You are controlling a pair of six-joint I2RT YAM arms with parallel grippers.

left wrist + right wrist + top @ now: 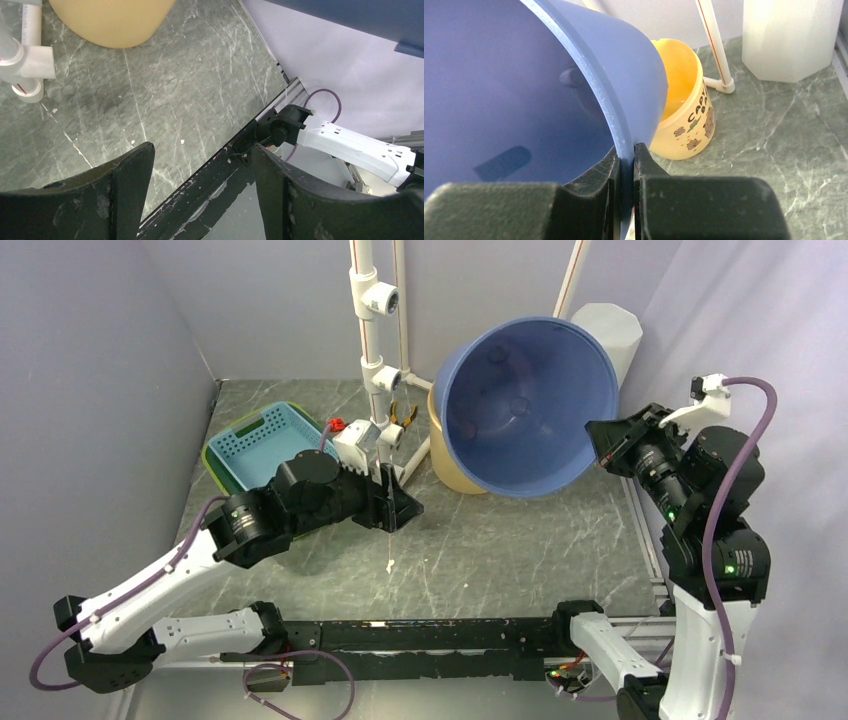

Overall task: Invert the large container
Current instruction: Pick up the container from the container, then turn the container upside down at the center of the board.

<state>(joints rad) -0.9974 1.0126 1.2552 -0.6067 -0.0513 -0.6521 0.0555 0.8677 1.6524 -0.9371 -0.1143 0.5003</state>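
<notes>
The large container point(520, 405) is a big blue plastic bowl, lifted off the table and tipped on its side, its mouth facing the camera in the top view. My right gripper point(598, 445) is shut on its right rim; the right wrist view shows the blue wall point(499, 90) pinched between the two black fingers point(626, 170). My left gripper point(392, 502) hovers high over the table's middle, left of the bowl. Its jaws stand open with only the table and the black rail point(220, 175) showing between them.
A yellow printed cup point(686, 107) stands just behind and under the tipped bowl. A white faceted container point(610, 330) is at the back right. A blue basket on a green tray point(265, 445) sits at the back left, beside a white pipe stand point(378, 340).
</notes>
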